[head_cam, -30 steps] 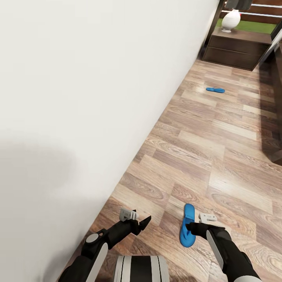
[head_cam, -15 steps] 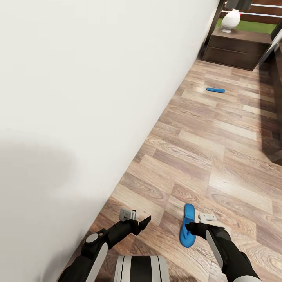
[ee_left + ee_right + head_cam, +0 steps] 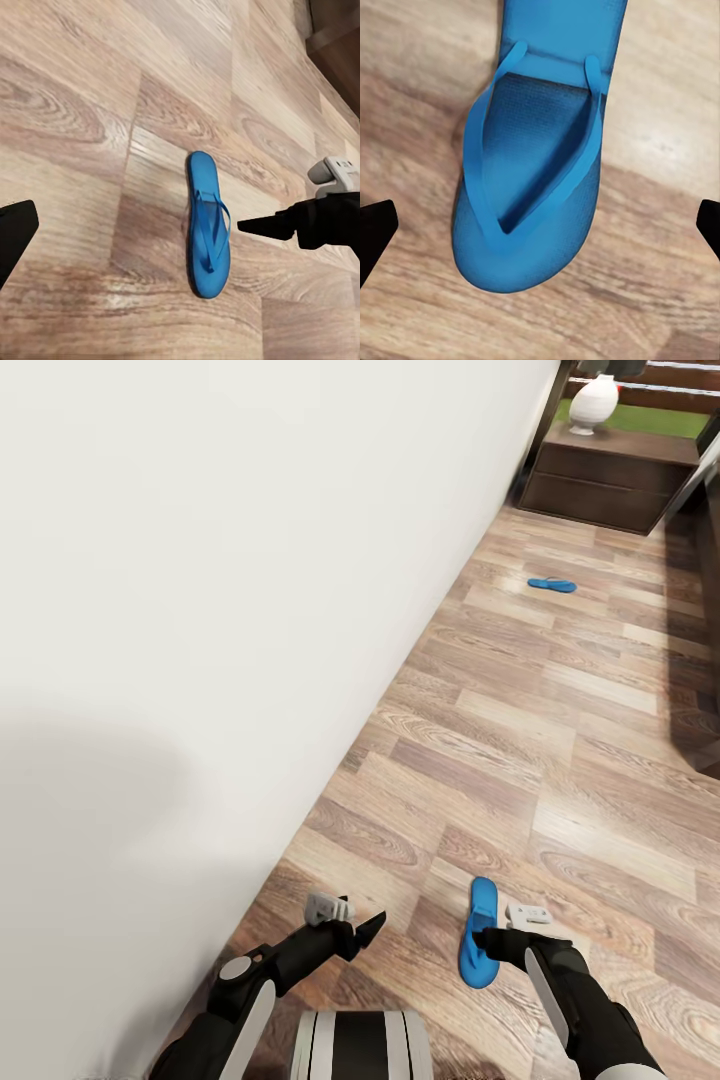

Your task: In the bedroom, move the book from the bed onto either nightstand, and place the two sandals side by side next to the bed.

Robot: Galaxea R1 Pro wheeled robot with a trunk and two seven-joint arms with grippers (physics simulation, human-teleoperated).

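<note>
One bright blue sandal [image 3: 480, 932] lies flat on the wood floor just ahead of my base. My right gripper [image 3: 484, 940] hangs over its strap end, open. In the right wrist view the sandal [image 3: 536, 172] lies between the two black fingertips [image 3: 375, 232]. The left wrist view shows this sandal [image 3: 208, 225] with the right gripper [image 3: 259, 225] beside it. My left gripper [image 3: 370, 928] is open, to the sandal's left and apart from it. The second sandal [image 3: 552, 585] lies far ahead near a dark nightstand [image 3: 610, 485]. The book is out of view.
A white wall [image 3: 250, 610] runs close along my left side. A lamp with a white base and a dark shade stands on the nightstand. A dark wooden strip [image 3: 708, 610] borders the floor at the right edge; I cannot tell if it is the bed. Open plank floor [image 3: 560, 760] lies between the sandals.
The head view has shifted a little, so the far sandal and nightstand sit slightly higher in the picture. Both arms and the near sandal have stayed put.
</note>
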